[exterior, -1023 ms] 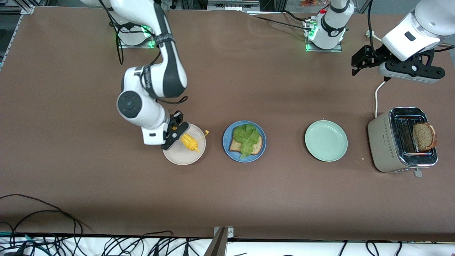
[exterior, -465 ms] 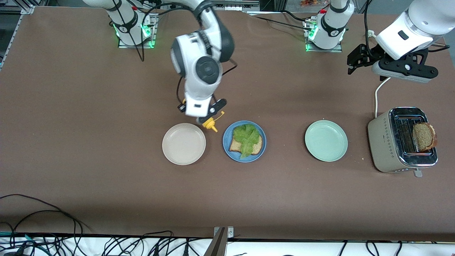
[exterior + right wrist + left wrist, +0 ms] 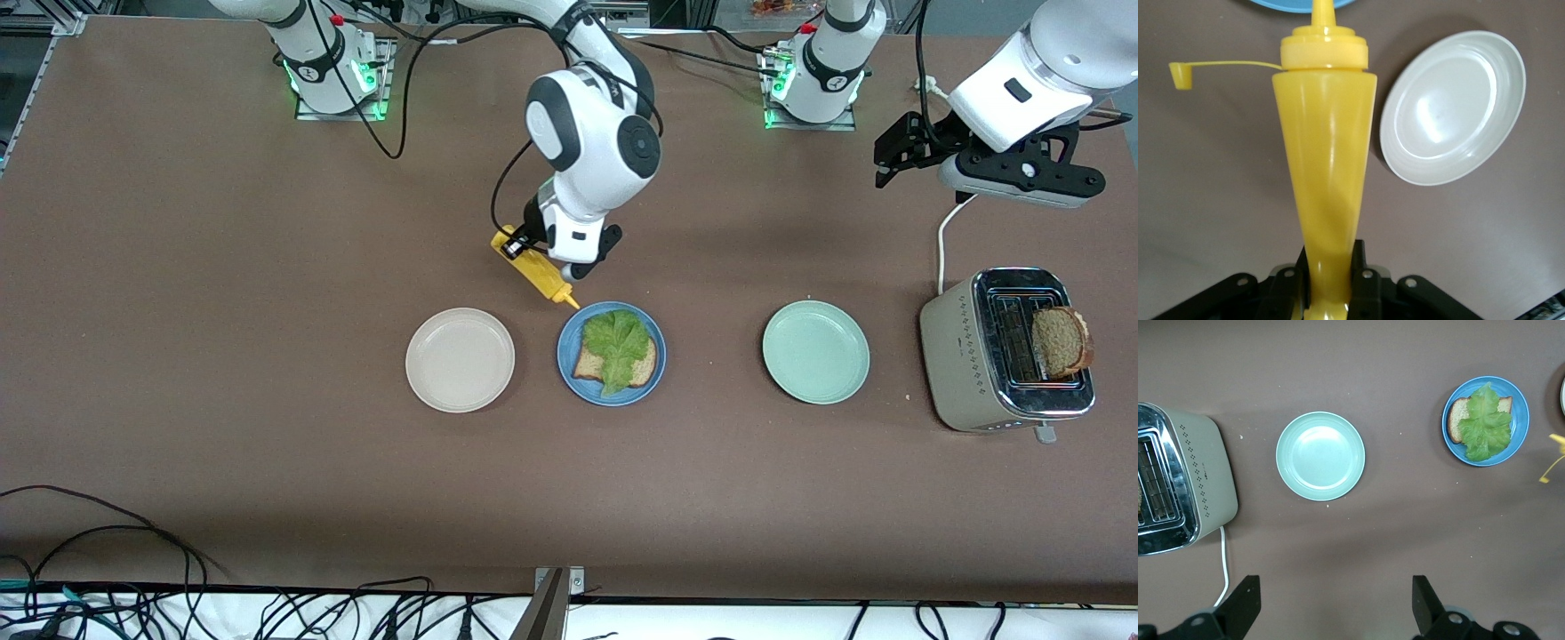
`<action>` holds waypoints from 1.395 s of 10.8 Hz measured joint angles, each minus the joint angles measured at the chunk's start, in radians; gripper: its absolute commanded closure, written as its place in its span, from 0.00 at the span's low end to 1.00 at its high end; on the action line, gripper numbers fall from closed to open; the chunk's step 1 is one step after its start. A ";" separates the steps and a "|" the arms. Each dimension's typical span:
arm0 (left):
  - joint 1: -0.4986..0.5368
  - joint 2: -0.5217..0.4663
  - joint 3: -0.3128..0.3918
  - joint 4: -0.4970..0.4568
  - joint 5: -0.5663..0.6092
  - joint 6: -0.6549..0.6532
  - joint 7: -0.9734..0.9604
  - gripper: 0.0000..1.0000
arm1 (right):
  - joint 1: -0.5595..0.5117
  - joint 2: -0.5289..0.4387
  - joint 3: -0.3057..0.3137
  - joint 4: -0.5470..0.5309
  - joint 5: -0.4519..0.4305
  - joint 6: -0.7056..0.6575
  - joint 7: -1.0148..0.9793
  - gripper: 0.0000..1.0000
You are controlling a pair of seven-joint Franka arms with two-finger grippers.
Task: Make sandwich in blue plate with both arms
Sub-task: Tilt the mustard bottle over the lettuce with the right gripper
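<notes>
Both arms raised: right claw (image 3: 569,267) grips tilted yellow bottle (image 3: 539,272) by blue plate (image 3: 568,360); left claw (image 3: 898,160) wide.

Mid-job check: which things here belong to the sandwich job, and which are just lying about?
Job: blue plate with bread slice and lettuce; second slice in toaster; yellow squeeze bottle in right claw; open left claw.
Lying about: beige-white plate; mint-green plate.

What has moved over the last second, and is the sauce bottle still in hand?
The right gripper, shut on the yellow plastic squeeze bottle, lifted it off the round beige-white plate and carried it toward the round blue plate; its nozzle now points down at the rim. Bread slice with lettuce leaf, mint-green plate and toaster are unchanged. The left gripper waits open, barely shifted.
</notes>
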 measured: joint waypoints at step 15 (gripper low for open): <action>0.000 0.000 -0.003 0.000 0.000 0.000 0.000 0.00 | -0.045 0.093 0.079 0.081 -0.080 0.092 -0.003 1.00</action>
